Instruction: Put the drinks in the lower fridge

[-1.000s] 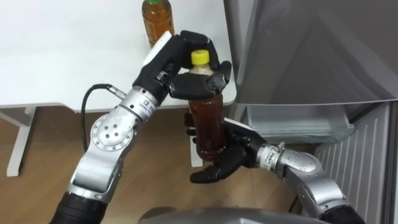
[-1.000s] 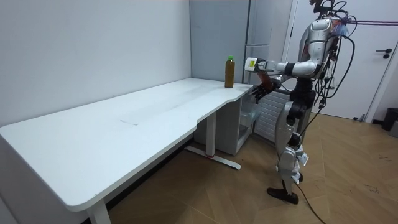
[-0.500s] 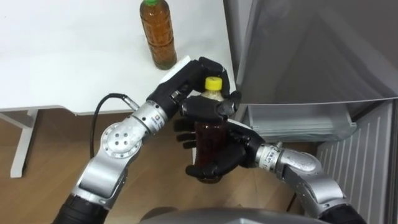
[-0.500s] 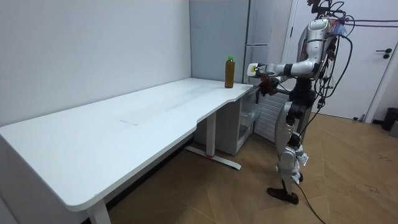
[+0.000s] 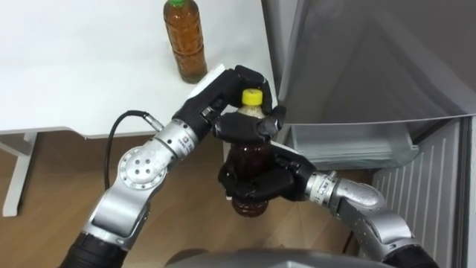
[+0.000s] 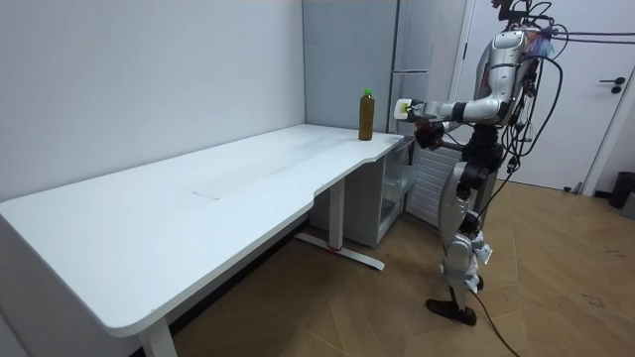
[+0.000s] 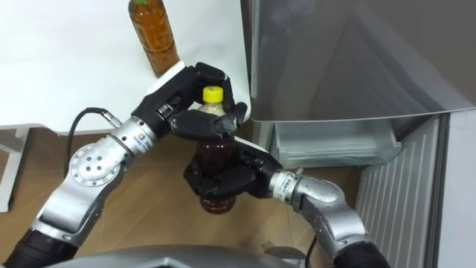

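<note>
Custody of the yellow-capped bottle (image 5: 251,155) is shared between both hands. It is kept upright in the air, off the corner of the white table (image 5: 74,67) and just in front of the grey fridge (image 5: 357,59). The left hand (image 5: 223,93) is curled round the neck and shoulder just under the cap. The right hand (image 5: 262,184) is wrapped round the lower body, its fingers closed on the brown drink. This doubled grasp is judged to be a handover: the upper hold suits lifting off a table, while the lower hold, from the arm nearer the fridge, suits carrying the bottle in low.

A pale tray (image 5: 357,145) is seen below the grey front, so the lower compartment is taken to be open. A green-capped bottle (image 5: 184,41) is left standing on the table near its edge, well apart from the hands. In the room view the robot is seen standing at the table's end beside the fridge.
</note>
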Available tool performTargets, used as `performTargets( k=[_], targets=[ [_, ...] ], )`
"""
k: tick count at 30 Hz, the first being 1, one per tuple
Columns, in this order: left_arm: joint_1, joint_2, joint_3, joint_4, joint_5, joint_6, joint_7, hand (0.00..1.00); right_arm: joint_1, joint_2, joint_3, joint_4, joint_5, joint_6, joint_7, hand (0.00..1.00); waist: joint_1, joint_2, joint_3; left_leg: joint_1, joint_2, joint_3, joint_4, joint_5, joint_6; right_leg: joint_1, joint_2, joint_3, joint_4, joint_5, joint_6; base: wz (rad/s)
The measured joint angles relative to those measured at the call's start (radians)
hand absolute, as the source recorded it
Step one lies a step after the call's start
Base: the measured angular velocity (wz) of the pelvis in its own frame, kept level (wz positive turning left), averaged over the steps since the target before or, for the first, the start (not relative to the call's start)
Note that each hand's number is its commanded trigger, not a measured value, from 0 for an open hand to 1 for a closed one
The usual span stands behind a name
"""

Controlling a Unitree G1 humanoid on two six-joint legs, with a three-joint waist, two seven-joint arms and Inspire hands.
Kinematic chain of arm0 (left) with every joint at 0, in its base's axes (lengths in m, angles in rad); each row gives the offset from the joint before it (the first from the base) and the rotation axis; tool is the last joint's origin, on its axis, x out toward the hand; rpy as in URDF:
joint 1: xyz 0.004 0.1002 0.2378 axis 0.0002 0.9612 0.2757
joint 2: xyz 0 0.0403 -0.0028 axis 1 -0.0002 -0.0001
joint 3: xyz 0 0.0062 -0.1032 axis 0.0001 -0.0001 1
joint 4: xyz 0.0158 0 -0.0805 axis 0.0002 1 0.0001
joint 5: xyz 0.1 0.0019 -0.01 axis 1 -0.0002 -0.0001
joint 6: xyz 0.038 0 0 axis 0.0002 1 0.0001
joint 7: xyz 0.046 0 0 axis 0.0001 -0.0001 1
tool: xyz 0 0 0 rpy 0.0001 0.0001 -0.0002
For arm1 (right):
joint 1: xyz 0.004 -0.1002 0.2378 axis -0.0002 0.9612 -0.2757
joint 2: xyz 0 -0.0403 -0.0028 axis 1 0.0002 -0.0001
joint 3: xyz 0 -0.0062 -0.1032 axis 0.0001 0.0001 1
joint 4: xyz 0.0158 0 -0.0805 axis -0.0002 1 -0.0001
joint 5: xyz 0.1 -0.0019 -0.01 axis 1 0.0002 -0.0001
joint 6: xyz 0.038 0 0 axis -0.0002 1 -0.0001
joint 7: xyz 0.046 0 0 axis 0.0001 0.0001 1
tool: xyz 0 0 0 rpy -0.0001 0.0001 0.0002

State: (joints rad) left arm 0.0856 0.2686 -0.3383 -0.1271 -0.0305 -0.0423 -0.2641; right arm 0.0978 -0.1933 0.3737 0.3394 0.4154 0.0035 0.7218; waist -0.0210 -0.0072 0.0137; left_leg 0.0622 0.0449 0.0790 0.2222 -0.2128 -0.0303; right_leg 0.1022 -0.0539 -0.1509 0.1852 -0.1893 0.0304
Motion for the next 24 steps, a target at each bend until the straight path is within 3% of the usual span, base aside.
performTargets(
  k=[2,4,5,6,19,24],
  targets=[
    [0.000,-0.005,0.000,0.000,-0.002,0.000,0.009,1.00,0.000,0.000,0.000,0.000,0.011,-0.003,-0.003,1.00,0.000,0.000,0.0000,0.000,0.000,0.000,0.000,0.000,0.000,0.000,0.000,0.000,0.000,0.000,0.000,0.00],
    [0.000,-0.005,-0.001,0.000,-0.003,0.000,0.013,0.62,0.000,0.000,0.002,0.000,0.012,-0.004,-0.007,1.00,0.000,0.000,0.0001,0.001,0.000,0.000,0.000,0.000,0.000,0.001,0.000,0.000,0.000,0.000,0.000,0.00],
    [0.000,-0.004,-0.001,0.000,-0.004,0.000,0.014,0.14,0.000,0.000,0.005,0.000,0.015,-0.005,-0.010,1.00,0.000,0.000,0.0002,0.001,0.000,0.000,0.000,0.000,0.000,0.001,0.000,0.000,0.000,0.000,0.000,0.00],
    [0.000,-0.004,0.000,0.000,-0.004,0.000,0.014,0.00,0.000,0.000,0.005,0.000,0.015,-0.006,-0.012,1.00,-0.001,0.000,0.0003,-0.001,0.000,0.000,0.002,0.000,0.000,0.000,0.000,0.000,0.001,0.000,0.000,0.00],
    [-0.001,-0.016,0.009,0.000,-0.017,-0.001,0.014,0.00,0.000,-0.014,0.007,0.000,0.010,-0.035,-0.029,1.00,0.004,0.012,0.0054,-0.017,0.000,-0.002,0.007,0.000,0.000,-0.014,0.000,-0.001,0.003,0.000,-0.001,0.00],
    [-0.002,-0.024,0.025,-0.037,0.001,-0.001,0.010,0.00,-0.002,-0.001,0.000,0.007,0.016,-0.074,-0.026,1.00,0.010,0.013,0.0060,-0.020,0.000,-0.001,0.007,0.000,0.000,-0.017,0.000,-0.001,0.002,0.000,0.000,0.00]
  ],
)
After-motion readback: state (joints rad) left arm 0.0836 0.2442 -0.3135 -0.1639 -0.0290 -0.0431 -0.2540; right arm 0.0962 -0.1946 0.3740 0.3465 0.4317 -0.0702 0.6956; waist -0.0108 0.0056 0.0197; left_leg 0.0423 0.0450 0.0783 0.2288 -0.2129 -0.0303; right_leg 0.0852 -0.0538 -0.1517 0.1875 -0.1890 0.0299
